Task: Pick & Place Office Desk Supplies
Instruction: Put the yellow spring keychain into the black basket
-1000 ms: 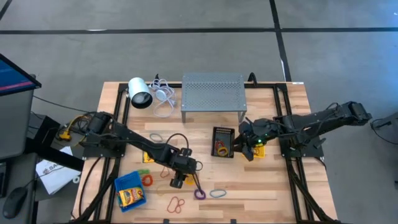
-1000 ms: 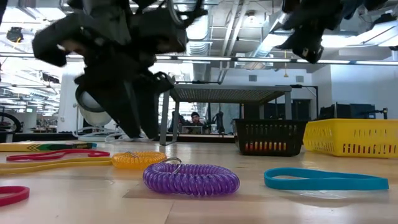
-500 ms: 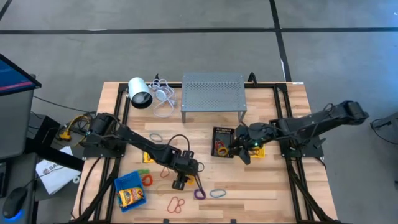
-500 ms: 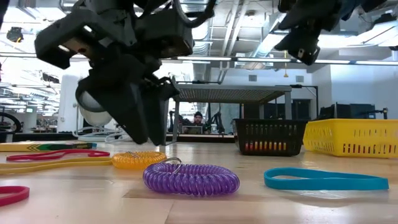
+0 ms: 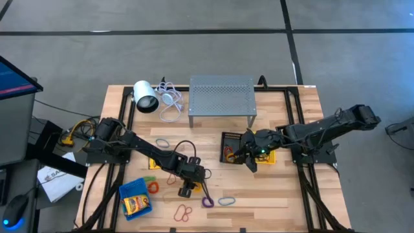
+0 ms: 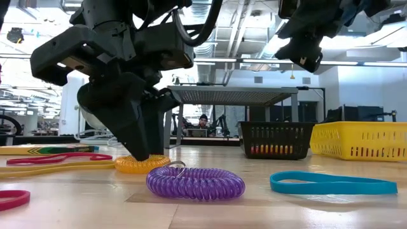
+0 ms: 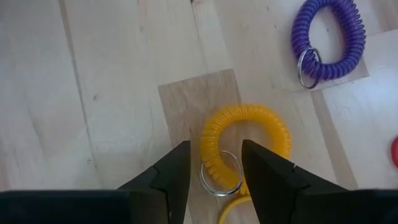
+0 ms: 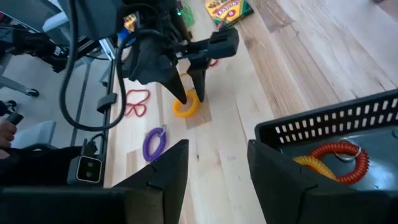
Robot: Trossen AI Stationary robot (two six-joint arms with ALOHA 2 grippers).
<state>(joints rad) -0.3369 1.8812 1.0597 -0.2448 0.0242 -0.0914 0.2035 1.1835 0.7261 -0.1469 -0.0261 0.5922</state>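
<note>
My left gripper (image 5: 185, 189) is open and points down at a yellow coil loop (image 7: 249, 124) with a metal key ring (image 7: 219, 175). One finger stands outside the loop and one over its hole, astride its wall. In the low view its tips (image 6: 143, 152) are down at the coil (image 6: 143, 164). A purple coil (image 5: 207, 201) and a pale blue band (image 5: 226, 201) lie close by. My right gripper (image 5: 250, 160) hangs open and empty above the near edge of the black bin (image 5: 231, 147), which holds a red coil (image 8: 339, 163). My left gripper comes from above with its fingers astride the yellow coil's wall (image 7: 210, 140) beside the key ring. I cannot tell whether the fingers touch the coil. The coil lies flat on the table.
A blue bin (image 5: 136, 199) with a crayon box stands near the table's near left corner. Red loops (image 5: 184, 212) and an orange loop (image 5: 153, 188) lie near it. The yellow bin (image 6: 362, 141) sits right of the black one. The grey stand (image 5: 221, 97) and white cylinder (image 5: 145, 97) are at the far side.
My left gripper has come down onto the yellow coil, its tips now at table level around the coil's wall. My right gripper has drifted a little toward the table's left, over the black bin's near edge. No object has moved.
</note>
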